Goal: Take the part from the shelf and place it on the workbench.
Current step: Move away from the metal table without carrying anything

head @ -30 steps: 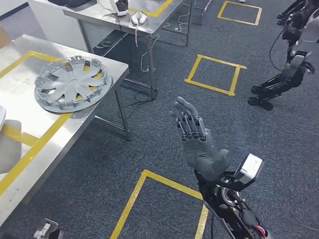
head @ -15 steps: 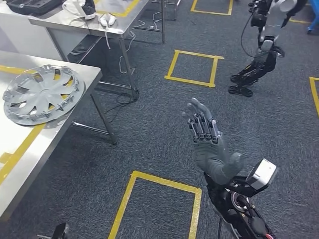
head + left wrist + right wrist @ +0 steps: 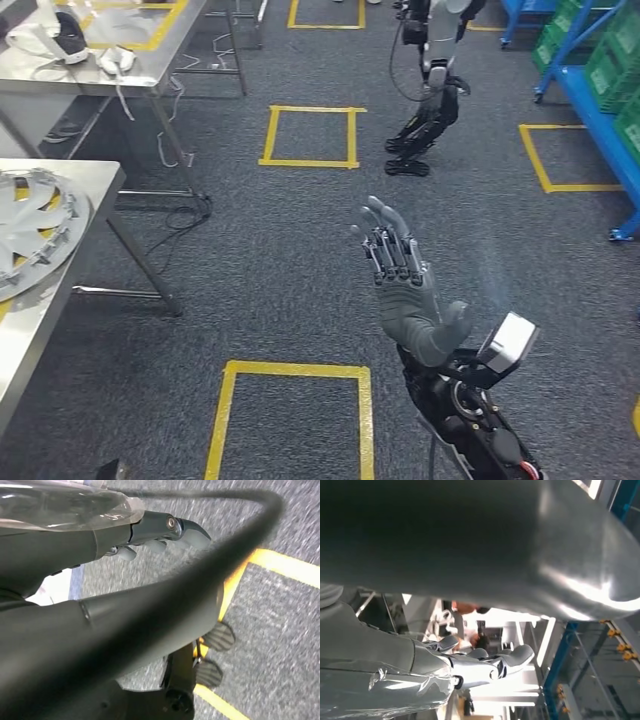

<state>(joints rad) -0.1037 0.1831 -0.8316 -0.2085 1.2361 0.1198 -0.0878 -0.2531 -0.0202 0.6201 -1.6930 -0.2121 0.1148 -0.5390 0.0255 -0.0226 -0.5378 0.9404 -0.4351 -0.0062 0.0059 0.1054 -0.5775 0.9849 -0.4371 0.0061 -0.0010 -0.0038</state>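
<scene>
Overhead, head view: right hand is raised above the carpet, fingers spread wide, nothing held. Hubcap is laid on the workbench, near its right edge. Blue shelf is seen at far right. Left wrist view: left hand, fingers extended, nothing gripped. Right wrist view: right hand's fingers are extended, apart.

A broad grey rounded surface, dark at the left and glossy at the right, spans the upper frame. From the lower left the right hand reaches in, fingers extended and holding nothing. Blue shelf posts stand at the right.
</scene>
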